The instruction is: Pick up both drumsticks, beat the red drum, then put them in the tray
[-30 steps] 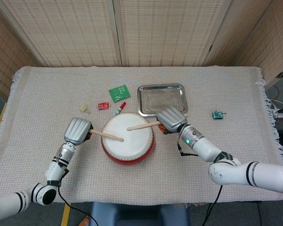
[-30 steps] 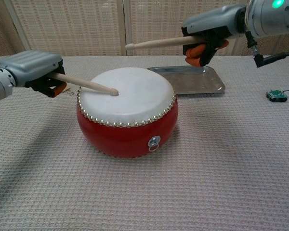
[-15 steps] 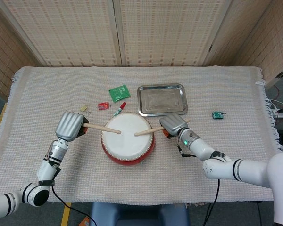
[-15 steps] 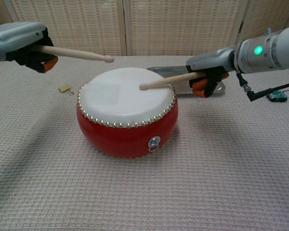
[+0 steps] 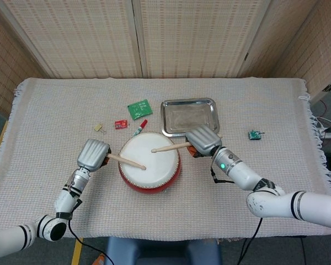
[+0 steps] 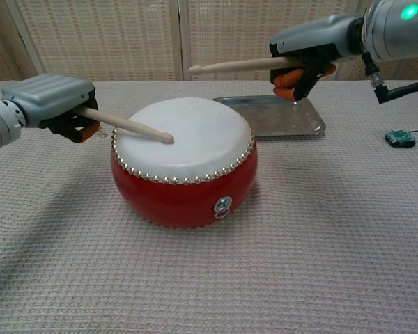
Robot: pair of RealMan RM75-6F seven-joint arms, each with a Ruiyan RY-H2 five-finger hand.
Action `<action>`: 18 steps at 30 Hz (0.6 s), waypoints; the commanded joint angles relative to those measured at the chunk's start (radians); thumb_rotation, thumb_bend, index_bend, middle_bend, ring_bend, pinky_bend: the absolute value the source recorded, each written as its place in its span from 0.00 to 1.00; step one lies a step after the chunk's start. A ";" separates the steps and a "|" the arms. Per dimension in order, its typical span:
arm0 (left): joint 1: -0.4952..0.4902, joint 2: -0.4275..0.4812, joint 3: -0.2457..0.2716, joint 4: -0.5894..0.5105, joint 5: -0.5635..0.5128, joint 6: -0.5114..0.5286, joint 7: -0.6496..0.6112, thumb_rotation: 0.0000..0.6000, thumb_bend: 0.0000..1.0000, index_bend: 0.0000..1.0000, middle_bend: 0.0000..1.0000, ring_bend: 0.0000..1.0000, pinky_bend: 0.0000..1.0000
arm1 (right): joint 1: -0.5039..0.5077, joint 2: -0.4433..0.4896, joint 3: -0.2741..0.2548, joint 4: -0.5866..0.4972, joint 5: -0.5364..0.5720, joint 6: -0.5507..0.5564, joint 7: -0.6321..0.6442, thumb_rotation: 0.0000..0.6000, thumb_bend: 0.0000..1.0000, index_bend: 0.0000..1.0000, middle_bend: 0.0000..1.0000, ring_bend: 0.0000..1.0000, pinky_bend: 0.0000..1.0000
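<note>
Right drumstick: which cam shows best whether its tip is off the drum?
Chest view. Side-on, the right drumstick in the right hand sits clearly above the drum. The head view looks down, so the stick just overlaps the drumhead; height is unreadable.

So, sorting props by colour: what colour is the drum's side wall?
Red, under a white drumhead; the drum shows best in the chest view.
</note>
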 commanded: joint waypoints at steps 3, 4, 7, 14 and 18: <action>0.023 0.069 -0.038 -0.088 0.026 0.065 -0.065 1.00 0.70 1.00 1.00 1.00 1.00 | 0.041 -0.088 -0.069 0.102 0.077 -0.053 -0.088 1.00 0.81 1.00 1.00 1.00 1.00; 0.027 0.084 -0.044 -0.107 0.030 0.072 -0.075 1.00 0.70 1.00 1.00 1.00 1.00 | 0.051 -0.108 -0.086 0.123 0.098 -0.057 -0.112 1.00 0.81 1.00 1.00 1.00 1.00; 0.031 0.107 -0.052 -0.136 0.031 0.078 -0.087 1.00 0.70 1.00 1.00 1.00 1.00 | 0.076 -0.140 -0.121 0.150 0.144 -0.048 -0.172 1.00 0.81 1.00 1.00 1.00 1.00; 0.015 0.053 -0.023 -0.086 0.006 0.034 -0.050 1.00 0.70 1.00 1.00 1.00 1.00 | 0.023 -0.051 -0.027 0.020 0.064 0.046 -0.063 1.00 0.81 1.00 1.00 1.00 1.00; -0.002 -0.014 0.007 -0.010 -0.014 -0.009 -0.001 1.00 0.70 1.00 1.00 1.00 1.00 | -0.022 0.002 0.010 -0.029 -0.018 0.062 0.015 1.00 0.81 1.00 1.00 1.00 1.00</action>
